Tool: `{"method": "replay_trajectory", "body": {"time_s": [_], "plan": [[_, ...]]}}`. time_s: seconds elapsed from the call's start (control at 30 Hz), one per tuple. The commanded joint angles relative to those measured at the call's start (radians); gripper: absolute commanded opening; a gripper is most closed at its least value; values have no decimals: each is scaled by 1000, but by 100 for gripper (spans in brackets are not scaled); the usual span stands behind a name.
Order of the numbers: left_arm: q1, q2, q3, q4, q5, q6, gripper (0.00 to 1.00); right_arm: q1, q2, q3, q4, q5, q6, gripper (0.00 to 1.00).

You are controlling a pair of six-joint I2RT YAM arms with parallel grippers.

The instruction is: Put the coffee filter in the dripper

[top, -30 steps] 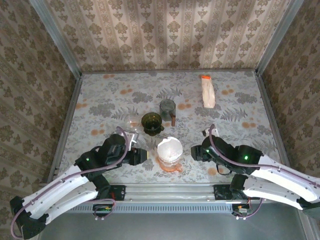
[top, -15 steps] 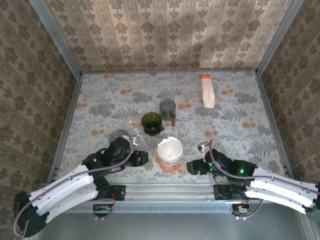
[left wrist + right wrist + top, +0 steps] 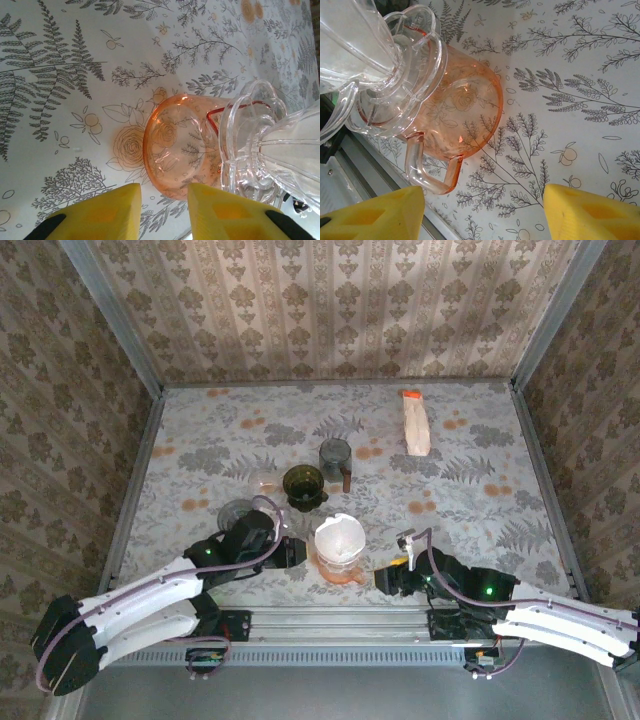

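Observation:
The white coffee filter (image 3: 340,533) sits opened inside the clear dripper (image 3: 341,547), which stands on a pink glass mug (image 3: 342,571) near the table's front edge. My left gripper (image 3: 291,553) is just left of the mug, low over the table, open by a narrow gap with nothing between its yellow fingers (image 3: 107,210). In the left wrist view the mug (image 3: 180,145) and dripper (image 3: 272,145) lie just ahead of that gripper (image 3: 165,202). My right gripper (image 3: 386,579) is just right of the mug, wide open and empty. The right wrist view has the dripper (image 3: 375,55), the mug (image 3: 460,110) and its handle (image 3: 427,175) ahead of the gripper (image 3: 482,207).
Behind the dripper stand a dark green dripper (image 3: 303,485), a grey glass mug (image 3: 335,457) and two clear glass pieces (image 3: 266,481) (image 3: 238,513). A pack of filters (image 3: 416,426) lies at the back right. The metal rail (image 3: 340,618) runs along the near edge.
The right gripper has drawn back toward the near edge, ending low beside the mug. The left arm shifted slightly. Both pairs of jaws have narrowed a little.

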Motion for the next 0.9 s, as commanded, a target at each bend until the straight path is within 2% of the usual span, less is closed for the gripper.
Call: {"method": "replay_trajectory", "body": {"time_s": [0.0, 0.5, 0.87], "plan": [[-9, 18, -6, 45, 17, -14, 31, 13, -11, -19, 2, 24, -7, 65], [-41, 122, -3, 119, 30, -40, 29, 48, 13, -33, 37, 8, -17, 62], [-41, 123, 3, 95, 26, -49, 30, 91, 130, -72, 258, -11, -90, 64]]}}
